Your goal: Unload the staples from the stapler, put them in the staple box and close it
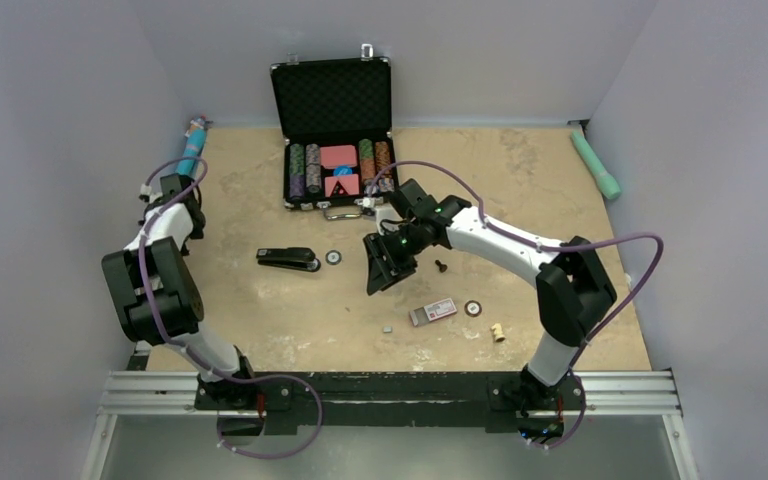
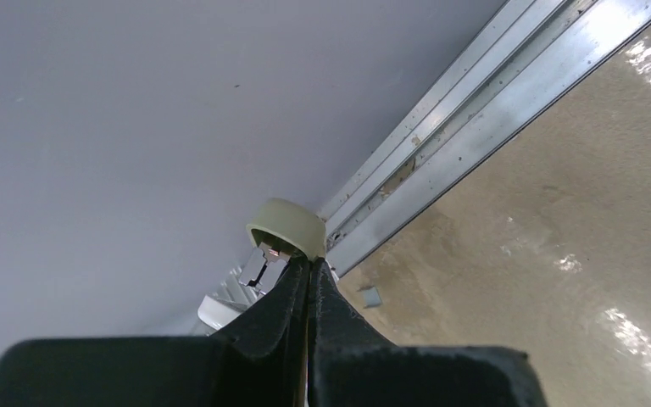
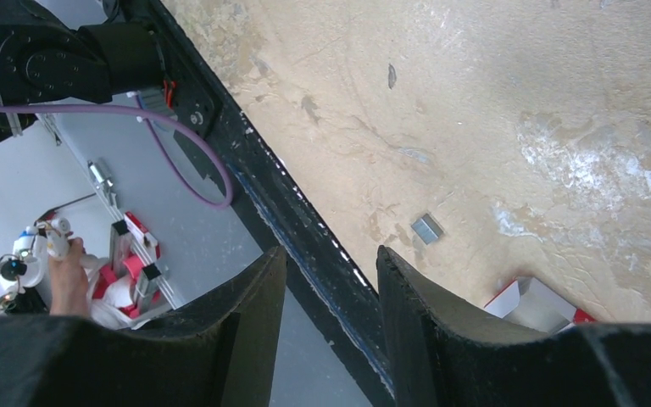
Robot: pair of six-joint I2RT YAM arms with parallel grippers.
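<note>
Left of centre, flat on bare tabletop [image 1: 560,220]: stapler [image 1: 288,259]. Toward the near edge, loose, left of red-and-white box [image 1: 433,311]: staples [image 1: 388,326]. Between these, raised: right gripper [image 1: 380,268], fingers parted, empty. By left wall [image 1: 60,150]: left gripper [image 2: 308,264], clenched on nothing.

The stapler [image 1: 288,259] is slim, long and black. It lies flat on the surface with its length running left to right, and a small pale glint shows at the end nearer the right tool [image 1: 378,272]. It sits to that tool's left, apart from it. The staples [image 1: 388,326] are a tiny grey metal strip lying flat and loose on the surface, on the arm-base side of the right tool. They are well apart from the stapler. In the wrist view the strip [image 3: 427,228] lies just past the tool's spread fingertips.
</note>
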